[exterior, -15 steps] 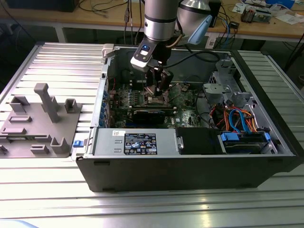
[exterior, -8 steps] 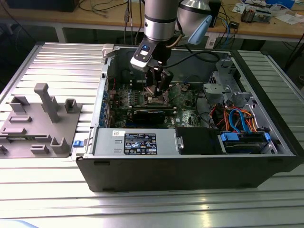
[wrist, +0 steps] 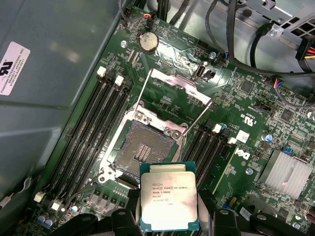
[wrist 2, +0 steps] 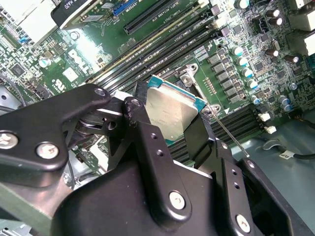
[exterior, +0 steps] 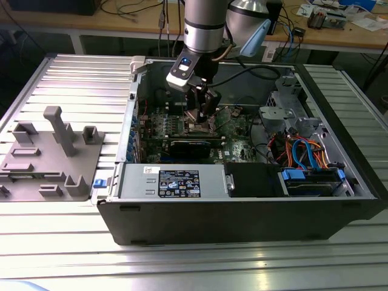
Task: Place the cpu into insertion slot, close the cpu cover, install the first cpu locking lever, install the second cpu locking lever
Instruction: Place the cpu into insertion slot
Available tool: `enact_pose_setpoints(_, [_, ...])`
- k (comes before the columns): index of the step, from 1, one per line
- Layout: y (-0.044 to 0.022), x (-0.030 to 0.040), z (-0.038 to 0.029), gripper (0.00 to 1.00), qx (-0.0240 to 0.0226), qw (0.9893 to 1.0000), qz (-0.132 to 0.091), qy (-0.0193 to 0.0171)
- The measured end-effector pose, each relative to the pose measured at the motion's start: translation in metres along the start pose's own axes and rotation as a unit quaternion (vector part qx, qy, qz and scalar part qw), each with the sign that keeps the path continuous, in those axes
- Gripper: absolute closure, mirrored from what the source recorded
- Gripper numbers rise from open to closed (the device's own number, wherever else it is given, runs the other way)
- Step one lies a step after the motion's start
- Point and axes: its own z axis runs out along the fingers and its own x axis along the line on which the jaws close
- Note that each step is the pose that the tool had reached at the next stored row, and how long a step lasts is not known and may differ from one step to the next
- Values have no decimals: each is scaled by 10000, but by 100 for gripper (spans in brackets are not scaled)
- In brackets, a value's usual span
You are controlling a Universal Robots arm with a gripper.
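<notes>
Gripper is down inside the open case, over the green board. Fingers are narrow, clamped on opposite edges of the cpu, metal top facing up. In the first wrist view the cpu hangs at one edge of the slot, overlapping its rim and not seated. Slot contacts are exposed. Cover is flipped up on the slot's far side, levers raised beside it. Grey fixture sits on the table at the exterior view's left.
</notes>
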Motion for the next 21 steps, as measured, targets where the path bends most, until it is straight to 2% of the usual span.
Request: enact_pose_setpoints(21, [0,1,11,45,3,10000,52,1])
